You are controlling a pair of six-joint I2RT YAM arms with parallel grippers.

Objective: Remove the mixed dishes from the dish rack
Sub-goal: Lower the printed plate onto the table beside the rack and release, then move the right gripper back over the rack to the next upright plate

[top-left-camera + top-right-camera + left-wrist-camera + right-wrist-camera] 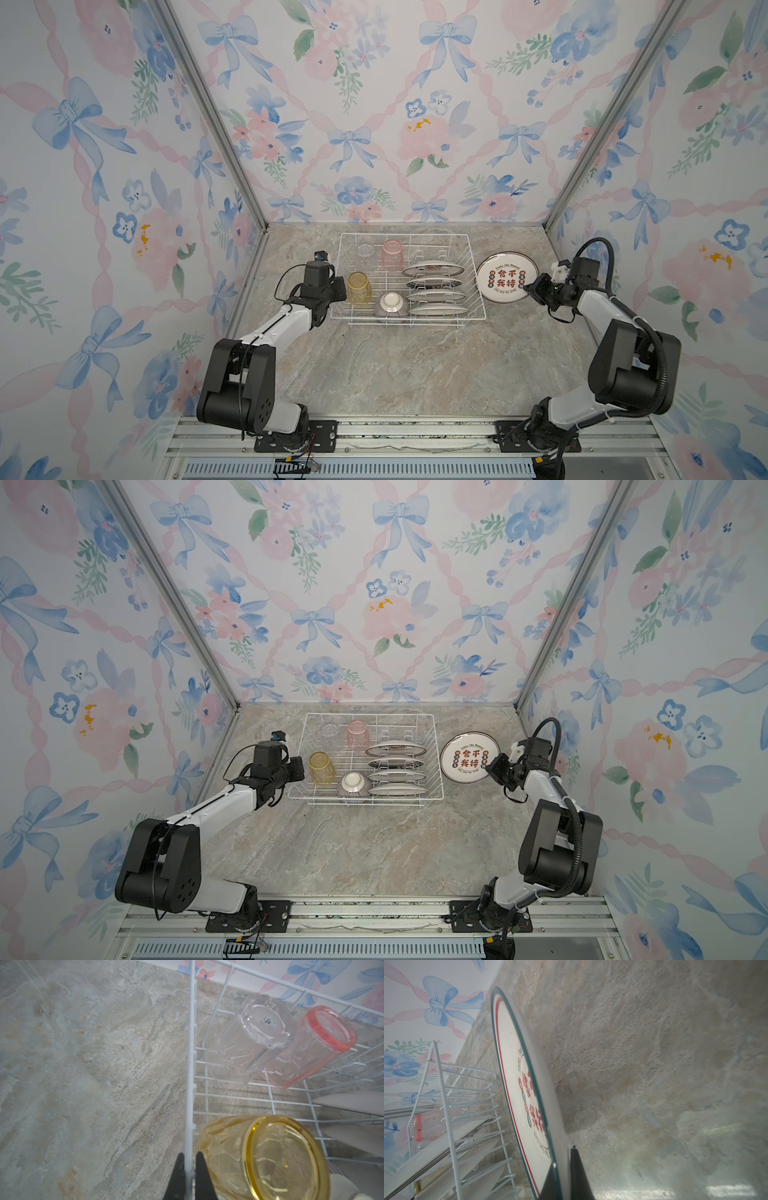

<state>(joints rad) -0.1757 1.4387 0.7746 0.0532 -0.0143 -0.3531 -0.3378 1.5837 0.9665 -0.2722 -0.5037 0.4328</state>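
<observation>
Right of centre, the plate (pixel 507 277) printed 食不我待 is pinched by the right end effector (pixel 563 1167); the dish rack (pixel 190 1059) rim by the left end effector (pixel 190 1160).

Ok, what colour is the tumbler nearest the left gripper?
The tumbler is translucent yellow, clearest in the left wrist view.

Both arms share one build: the left arm (pixel 286 318) and the right arm (pixel 598 305) have glossy white link shells between matte black joint housings. The tapered black fingers (pixel 179 1176) narrow to blunt tips, and the right arm's fingers (pixel 579 1174) look the same.

Just behind the left fingers sits a boxy black wrist unit (pixel 318 276) topped by a small blue-tinged module (pixel 321 256). Behind the right fingers is a white bracket (pixel 560 270).

Farthest from the fingers, the left arm's big black housing (pixel 262 409) shows small round holes, above a black base plate (pixel 320 436) with screws. A ribbed black conduit (pixel 664 374) follows the right arm, and a thin black cable (pixel 279 284) loops beside the left
</observation>
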